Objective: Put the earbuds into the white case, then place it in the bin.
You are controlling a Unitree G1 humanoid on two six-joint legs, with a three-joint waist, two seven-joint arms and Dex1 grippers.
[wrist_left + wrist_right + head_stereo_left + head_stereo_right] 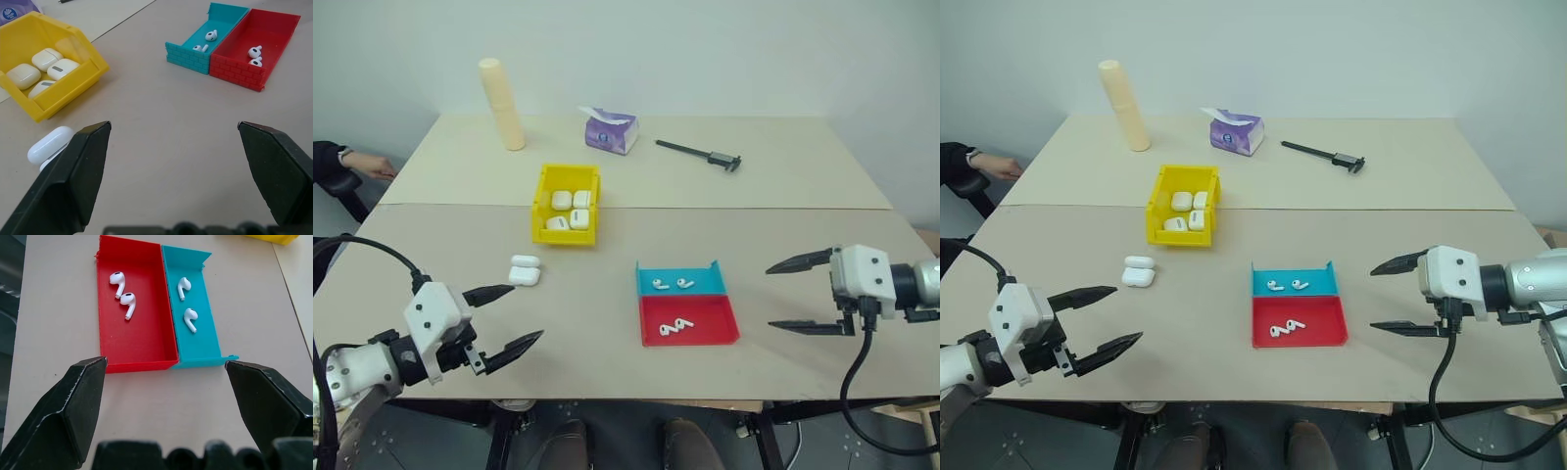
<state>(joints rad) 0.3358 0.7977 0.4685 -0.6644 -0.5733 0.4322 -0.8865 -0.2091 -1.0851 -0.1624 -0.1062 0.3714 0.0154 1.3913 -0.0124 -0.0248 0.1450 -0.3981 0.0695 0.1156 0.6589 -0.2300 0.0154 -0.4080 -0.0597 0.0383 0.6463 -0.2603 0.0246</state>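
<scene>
Two earbuds lie in the blue half of a small tray, and two more earbuds in its red half. The white case sits on the table left of the tray, seemingly with its lid flipped open. Behind it stands the yellow bin, which holds several white cases. My left gripper hovers open near the table's front left edge, short of the case. My right gripper is open to the right of the tray, its fingers pointing at it. Nothing is between either pair of fingers.
At the back of the table stand a tall beige cylinder, a purple tissue pack and a black calliper. A person's hand rests at the far left edge. A seam crosses the table under the bin.
</scene>
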